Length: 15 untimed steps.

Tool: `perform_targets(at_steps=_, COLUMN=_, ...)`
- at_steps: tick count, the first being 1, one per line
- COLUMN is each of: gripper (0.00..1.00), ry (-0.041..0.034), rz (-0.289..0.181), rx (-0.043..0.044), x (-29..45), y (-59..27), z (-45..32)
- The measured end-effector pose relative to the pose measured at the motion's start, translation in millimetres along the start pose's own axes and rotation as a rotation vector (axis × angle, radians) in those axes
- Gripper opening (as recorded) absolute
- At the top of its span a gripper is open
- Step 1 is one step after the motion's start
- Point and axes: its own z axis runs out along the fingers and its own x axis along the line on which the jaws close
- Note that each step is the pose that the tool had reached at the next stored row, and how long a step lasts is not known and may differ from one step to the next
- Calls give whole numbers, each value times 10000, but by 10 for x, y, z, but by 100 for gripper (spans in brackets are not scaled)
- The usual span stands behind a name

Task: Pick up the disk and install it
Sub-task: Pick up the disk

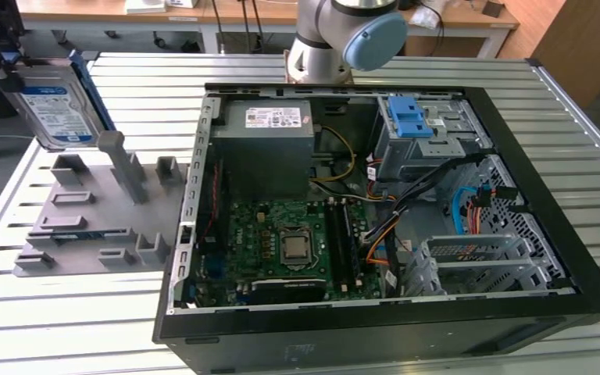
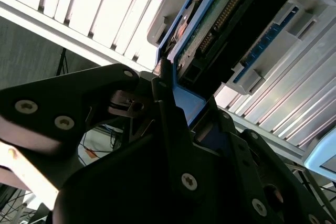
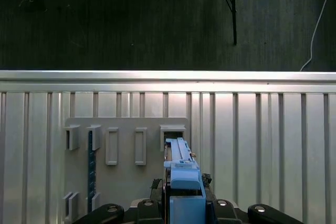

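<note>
The disk [image 1: 58, 109], a silver-grey drive with a white-and-blue label in a blue bracket, hangs tilted above the grey holder stand [image 1: 91, 215] at the exterior view's left. My gripper [image 1: 6, 74] is shut on its upper end. In the first wrist view the disk [image 3: 180, 169] is seen edge-on, rising out of the gripper [image 3: 184, 203] over the stand [image 3: 126, 182]. The second wrist view shows the black fingers [image 2: 168, 119] clamped against the blue bracket, with the disk's connector edge [image 2: 220, 22] beyond them.
An open computer case [image 1: 383, 203] lies at the centre right, motherboard up. Its grey drive cage carries a blue-latched tray [image 1: 408, 117] at the far side. The arm's base [image 1: 331, 39] stands behind the case. The slatted metal table [image 1: 60, 328] ends just left of the stand.
</note>
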Motion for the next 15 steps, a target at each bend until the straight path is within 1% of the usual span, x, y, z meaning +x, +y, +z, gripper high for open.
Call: perform_targets(at_steps=15, gripper=36, ry=1, rz=0, rx=-1, x=-1, y=2, z=-94)
